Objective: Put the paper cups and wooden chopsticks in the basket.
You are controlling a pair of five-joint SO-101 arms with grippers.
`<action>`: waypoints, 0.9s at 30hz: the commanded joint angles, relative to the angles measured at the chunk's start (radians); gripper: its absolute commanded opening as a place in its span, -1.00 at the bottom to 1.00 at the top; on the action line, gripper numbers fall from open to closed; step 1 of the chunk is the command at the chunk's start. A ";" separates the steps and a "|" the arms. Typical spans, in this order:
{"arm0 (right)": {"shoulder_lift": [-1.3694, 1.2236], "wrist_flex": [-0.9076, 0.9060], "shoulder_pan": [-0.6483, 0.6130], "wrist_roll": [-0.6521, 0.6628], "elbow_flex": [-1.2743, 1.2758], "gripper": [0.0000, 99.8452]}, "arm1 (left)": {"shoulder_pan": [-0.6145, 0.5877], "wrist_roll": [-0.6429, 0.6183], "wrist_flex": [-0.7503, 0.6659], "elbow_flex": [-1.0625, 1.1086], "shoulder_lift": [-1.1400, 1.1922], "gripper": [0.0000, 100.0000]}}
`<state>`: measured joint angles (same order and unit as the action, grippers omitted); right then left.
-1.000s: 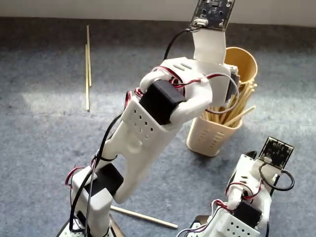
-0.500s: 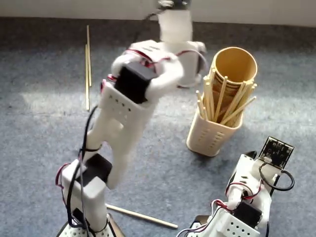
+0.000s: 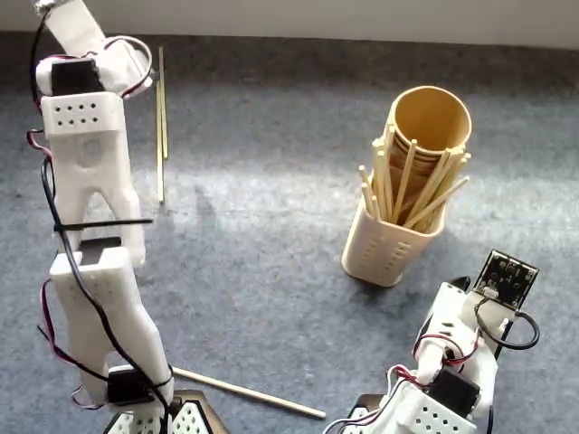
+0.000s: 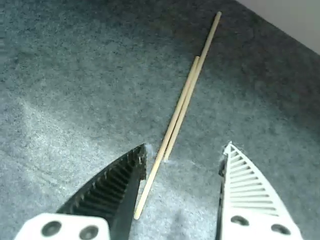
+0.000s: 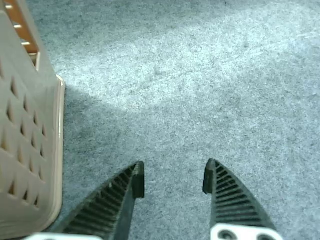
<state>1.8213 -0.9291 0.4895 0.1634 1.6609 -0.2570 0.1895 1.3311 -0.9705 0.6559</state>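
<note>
- Chopsticks (image 4: 185,95), a pair side by side on the grey carpet (image 3: 271,226), stretch ahead of the left gripper (image 4: 185,149). Its jaws are spread wide, and the near ends lie by the black finger (image 4: 120,185).
- Basket (image 3: 389,249), holding stacked paper cups (image 3: 430,117) and bundled sticks (image 3: 407,185), stands just beside the right gripper (image 5: 174,172), whose jaws are parted and hold nothing.
- A single chopstick (image 3: 249,391) lies near the arms' bases.

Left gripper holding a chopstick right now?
No, the left gripper is open and the two chopsticks lie loose on the carpet beyond it.
</note>
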 commanded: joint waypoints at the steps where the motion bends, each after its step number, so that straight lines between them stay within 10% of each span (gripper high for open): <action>1: 0.013 0.018 -0.010 0.028 0.108 -0.60 | -0.005 0.009 -0.040 -0.061 0.110 -0.49; 27: 0.013 0.018 -0.010 0.028 0.108 -0.60 | 0.136 -0.041 -0.043 -0.446 0.645 -0.64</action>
<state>1.8213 -0.9291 0.4895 0.1634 1.6609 -0.1312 0.1527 1.2973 -1.3771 1.2958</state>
